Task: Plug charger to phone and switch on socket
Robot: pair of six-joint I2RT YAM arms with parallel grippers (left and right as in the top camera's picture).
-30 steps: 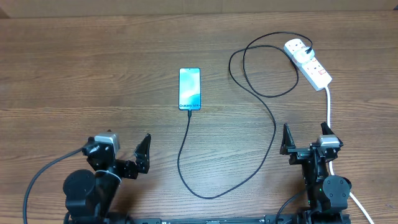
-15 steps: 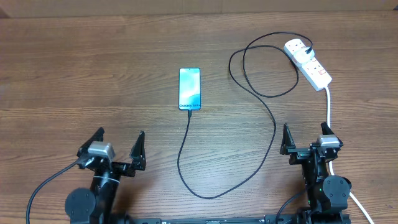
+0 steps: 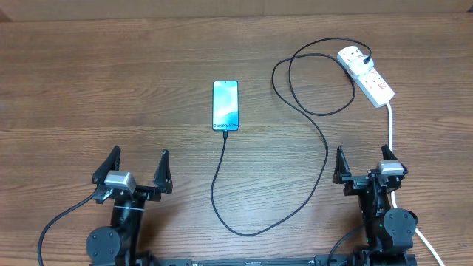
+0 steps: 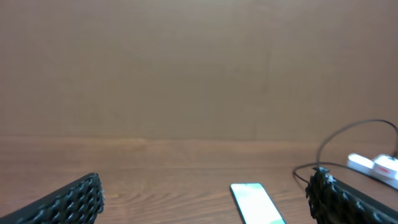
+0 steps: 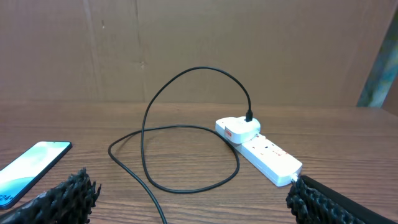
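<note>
The table's (image 3: 89,81) left half lies bare. The charger (image 3: 327,155) loops across the right half, before the socket (image 3: 367,74) at the far right corner.

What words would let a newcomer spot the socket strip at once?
Look to the far right corner of the wooden table, beyond the right gripper. There lies the socket, a white oblong strip angled across the wood. Unlike the black charger looped beside it, it carries red switches and a white plug.
</note>
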